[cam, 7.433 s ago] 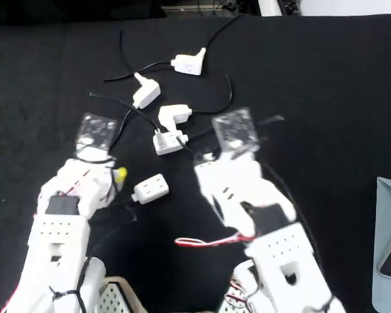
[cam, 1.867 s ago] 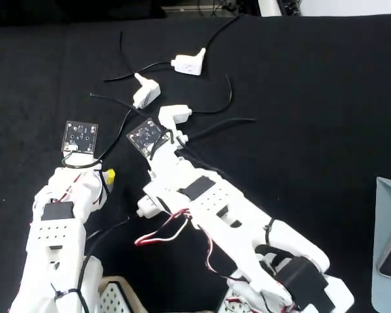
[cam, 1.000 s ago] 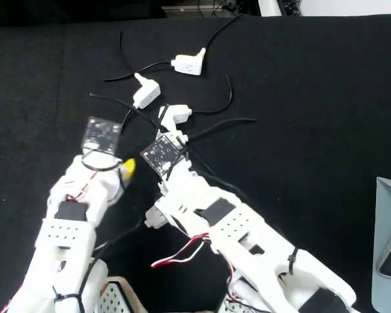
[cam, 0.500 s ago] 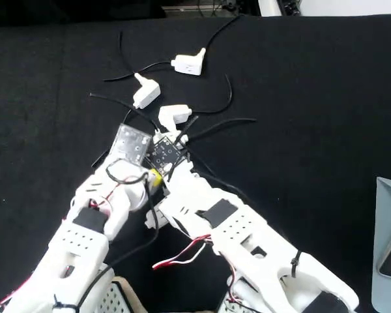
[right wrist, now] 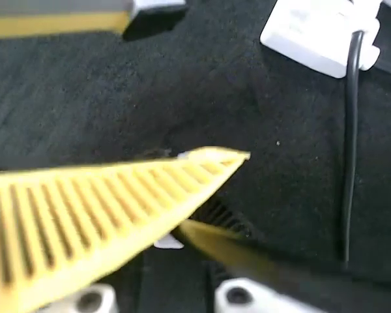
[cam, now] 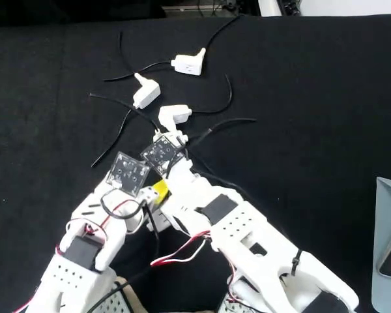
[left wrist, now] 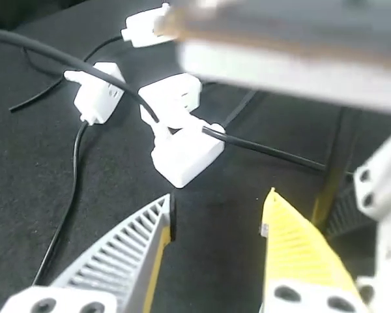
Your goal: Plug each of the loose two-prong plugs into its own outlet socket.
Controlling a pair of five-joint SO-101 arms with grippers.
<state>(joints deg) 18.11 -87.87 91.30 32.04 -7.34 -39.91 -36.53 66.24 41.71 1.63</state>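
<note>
Over bench [cam: 326, 98] centre: left fingers [left wrist: 293, 241] spread open, aimed at white plug [left wrist: 186, 155], likely to straddle it; right fingers [right wrist: 117, 195] alongside, shut.

The plugs [cam: 146, 94] are white, their cords [cam: 234, 120] and table [cam: 313, 98] black.

Left gripper [left wrist: 218, 195] fingers [left wrist: 287, 241] spread apart, its wrist beside the right arm [cam: 247, 241].

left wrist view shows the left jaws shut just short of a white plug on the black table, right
No, the jaws are open, not shut. The left wrist view shows the left gripper with a wide gap between its jaws, just short of the white plug on the black table.
</note>
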